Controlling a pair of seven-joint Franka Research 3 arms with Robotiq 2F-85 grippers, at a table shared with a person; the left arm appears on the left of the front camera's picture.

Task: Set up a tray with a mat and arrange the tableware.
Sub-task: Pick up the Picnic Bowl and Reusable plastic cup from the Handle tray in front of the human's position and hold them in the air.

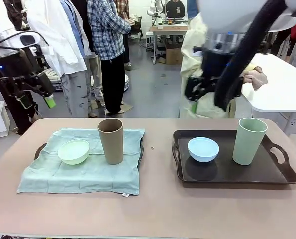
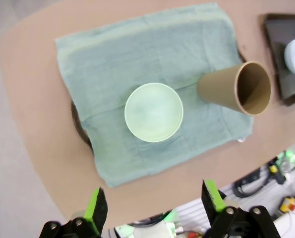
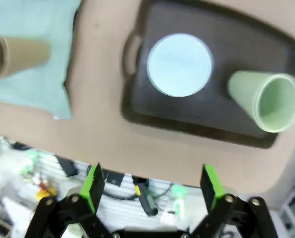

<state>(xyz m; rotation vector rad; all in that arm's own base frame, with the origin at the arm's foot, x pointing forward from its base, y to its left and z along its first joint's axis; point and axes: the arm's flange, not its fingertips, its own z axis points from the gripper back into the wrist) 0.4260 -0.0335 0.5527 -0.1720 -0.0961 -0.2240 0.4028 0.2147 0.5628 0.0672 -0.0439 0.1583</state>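
on the counter [image 1: 152, 209]: two settings, well apart. to the robot's left, a pale green mat [image 1: 63, 174] spread over a dark tray [image 1: 40, 151], hiding all but its rim. to the right, a bare tray [image 1: 247, 174], with no mat under its ware.

probably the step in hand: bring the right setting in line with the left. for that, clear the bare tray's two pieces before laying any cloth, taller piece first.

take the sage cup [image 1: 249, 141], upright at that tray's right end, low on its wall and squarely; tall, so likely easy to tip. same care for the tan cup [image 1: 111, 141], upright on the mat just beside the mint bowl [image 1: 73, 151]. pinch the blue bowl [image 1: 203, 149] by its rim, from above.

left hand [image 2: 153, 198] high over the mat, fingers spread wide, holding nothing. right hand [image 3: 149, 181] likewise wide apart and empty, above the bare tray.
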